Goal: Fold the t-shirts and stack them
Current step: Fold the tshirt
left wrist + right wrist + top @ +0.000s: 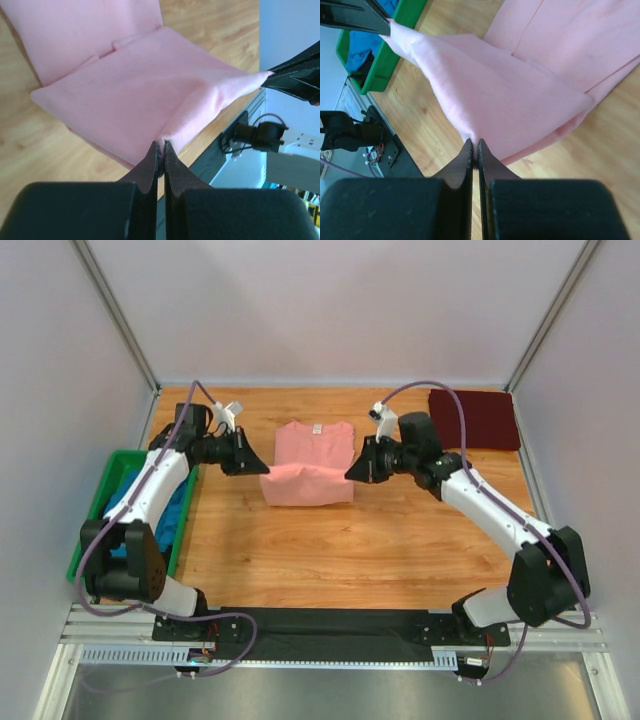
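Observation:
A salmon-pink t-shirt (pixel 312 465) lies mid-table, its near half lifted and doubled over. My left gripper (pixel 263 468) is shut on the fold's left corner (pixel 172 134). Across from it, my right gripper (pixel 352 471) is shut on the right corner (pixel 474 136). The cloth (pixel 150 85) hangs taut between them above the wood. Its neck label (pixel 317 428) shows at the far edge. A dark maroon t-shirt (pixel 475 418) lies folded at the far right corner. A teal-blue t-shirt (pixel 150 510) is bunched in the bin.
A green plastic bin (pixel 99 502) stands along the left table edge, beside the left arm. Grey walls close the table on three sides. A black strip (pixel 330 625) runs along the near edge between the arm bases.

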`<act>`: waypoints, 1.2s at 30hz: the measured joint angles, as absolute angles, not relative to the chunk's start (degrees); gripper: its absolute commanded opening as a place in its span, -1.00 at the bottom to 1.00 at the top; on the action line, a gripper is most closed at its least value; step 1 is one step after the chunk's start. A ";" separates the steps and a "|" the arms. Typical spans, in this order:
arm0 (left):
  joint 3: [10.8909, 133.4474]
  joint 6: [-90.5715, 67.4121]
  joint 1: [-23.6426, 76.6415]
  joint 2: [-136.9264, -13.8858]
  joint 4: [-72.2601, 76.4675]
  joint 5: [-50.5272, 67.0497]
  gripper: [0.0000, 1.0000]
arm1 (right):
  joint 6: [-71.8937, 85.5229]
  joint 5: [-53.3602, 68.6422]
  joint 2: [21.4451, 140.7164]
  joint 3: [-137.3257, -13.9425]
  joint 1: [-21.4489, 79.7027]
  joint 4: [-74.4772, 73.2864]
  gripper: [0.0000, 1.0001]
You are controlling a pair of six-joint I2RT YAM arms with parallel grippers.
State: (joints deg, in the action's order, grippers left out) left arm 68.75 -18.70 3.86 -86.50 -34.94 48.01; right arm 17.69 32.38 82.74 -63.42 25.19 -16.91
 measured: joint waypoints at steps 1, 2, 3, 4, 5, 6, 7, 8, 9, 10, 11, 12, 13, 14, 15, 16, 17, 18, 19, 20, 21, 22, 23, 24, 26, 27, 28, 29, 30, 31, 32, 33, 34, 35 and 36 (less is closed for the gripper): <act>65.95 -18.46 4.08 -83.83 -35.38 47.31 -1.00 | 18.39 31.11 80.36 -60.60 26.52 -16.69 -0.99; 63.13 -18.22 4.19 -81.25 -35.09 46.76 -0.99 | 18.92 29.95 78.15 -57.89 27.64 -16.78 -0.99; 60.80 -18.09 4.36 -79.15 -35.09 46.24 -0.94 | 19.42 29.17 76.51 -55.90 28.62 -16.99 -0.99; 58.00 -18.06 4.56 -76.71 -35.40 45.76 -0.88 | 20.14 28.05 74.74 -53.52 29.87 -17.21 -0.99; 55.64 -18.06 4.73 -74.56 -35.70 45.32 -0.74 | 20.91 26.85 73.03 -51.11 31.03 -17.15 -0.93; 53.21 -18.02 4.93 -72.53 -35.83 44.86 -0.67 | 21.71 25.54 71.42 -48.71 32.23 -17.39 -0.89; 50.74 -18.06 5.15 -70.41 -35.92 44.40 -0.62 | 22.63 24.34 69.69 -46.37 33.34 -17.50 -0.82; 48.25 -18.46 5.41 -68.29 -36.21 43.88 -0.50 | 23.70 23.20 67.64 -43.97 34.35 -17.74 -0.80; 45.93 -18.94 6.24 -66.13 -36.75 42.48 -0.43 | 24.45 22.28 65.63 -42.02 35.18 -18.17 -0.77; 44.53 -19.40 7.79 -64.25 -38.61 39.66 -0.39 | 25.65 20.93 62.52 -39.38 36.18 -18.83 -0.66; 44.31 -20.03 9.67 -62.83 -40.53 37.32 -0.35 | 27.11 19.92 59.68 -37.10 36.82 -19.38 -0.60; 44.53 -20.51 11.16 -61.89 -41.63 35.79 -0.34 | 28.12 19.27 57.41 -35.42 37.28 -19.94 -0.54; 45.17 -21.08 12.64 -60.88 -42.89 33.78 -0.33 | 29.67 18.39 54.39 -33.52 37.76 -20.93 -0.40; 46.00 -21.61 13.34 -60.12 -44.14 32.18 -0.32 | 31.46 17.52 51.42 -31.99 38.09 -22.41 -0.33; 47.05 -22.48 13.47 -59.57 -45.50 30.09 -0.30 | 33.32 16.38 48.21 -30.96 38.65 -24.05 -0.28; 48.10 -23.68 13.50 -59.16 -46.65 27.62 -0.30 | 34.46 15.46 45.87 -30.55 39.00 -25.30 -0.17; 48.66 -24.97 13.47 -58.70 -47.37 25.63 -0.29 | 35.88 14.55 43.29 -30.46 39.42 -26.74 -0.13; 48.69 -26.20 13.39 -58.15 -47.77 24.16 -0.28 | 36.88 13.54 41.21 -30.48 39.75 -27.53 -0.09; 48.42 -27.57 13.37 -57.67 -48.14 23.33 -0.28 | 37.85 12.53 39.57 -30.74 40.01 -28.60 0.02; 47.83 -28.95 13.37 -57.21 -48.38 22.70 -0.27 | 38.70 11.35 38.54 -31.20 40.14 -29.67 0.04; 46.72 -30.17 13.37 -56.77 -48.10 22.39 -0.24 | 39.11 10.09 38.26 -31.77 40.25 -30.65 0.05; 45.34 -31.33 13.37 -56.60 -47.70 22.39 -0.23 | 39.68 8.69 38.79 -32.67 40.27 -31.83 0.06; 44.25 -32.16 13.37 -56.71 -47.29 22.50 -0.21 | 39.97 7.46 40.16 -33.65 40.27 -32.75 0.06; 42.89 -33.12 13.37 -57.17 -46.54 22.68 -0.20 | 40.23 6.50 42.39 -34.76 40.27 -33.65 0.07; 40.93 -34.41 13.37 -59.72 -44.97 23.64 -0.20 | 39.99 5.54 47.57 -36.71 40.27 -34.61 0.08; 40.64 -34.70 13.37 -61.84 -44.12 24.32 -0.20 | 39.33 5.23 51.09 -38.11 40.27 -35.27 0.09; 40.64 -34.85 13.37 -64.71 -42.89 25.06 -0.20 | 38.63 4.93 54.48 -39.53 40.23 -35.75 0.10; 40.80 -34.87 13.37 -67.70 -41.45 25.56 -0.20 | 37.34 4.89 58.37 -41.10 39.99 -36.23 0.09; 41.08 -34.83 13.37 -70.52 -40.23 25.82 -0.19 | 35.86 5.10 62.15 -42.92 39.33 -36.64 0.07; 41.36 -34.83 13.37 -72.49 -39.44 25.89 -0.19 | 34.20 5.80 65.63 -44.73 38.30 -36.67 0.05; 42.00 -34.76 13.37 -74.89 -38.76 26.09 -0.19 | 32.56 6.72 68.66 -46.61 36.82 -36.82 0.04; 43.03 -34.65 13.37 -77.17 -38.26 26.26 -0.19 | 31.05 7.62 71.29 -48.25 35.00 -36.56 0.04; 44.23 -34.54 13.37 -79.31 -37.47 26.33 -0.19 | 29.74 8.49 73.43 -49.65 33.26 -36.16 0.02; 45.65 -34.41 13.37 -81.19 -36.80 26.50 -0.18 | 28.51 9.34 74.96 -50.63 31.75 -35.90 0.02; 46.63 -34.37 13.37 -82.48 -35.90 26.61 -0.18 | 27.27 10.59 76.47 -51.62 30.06 -35.66 0.01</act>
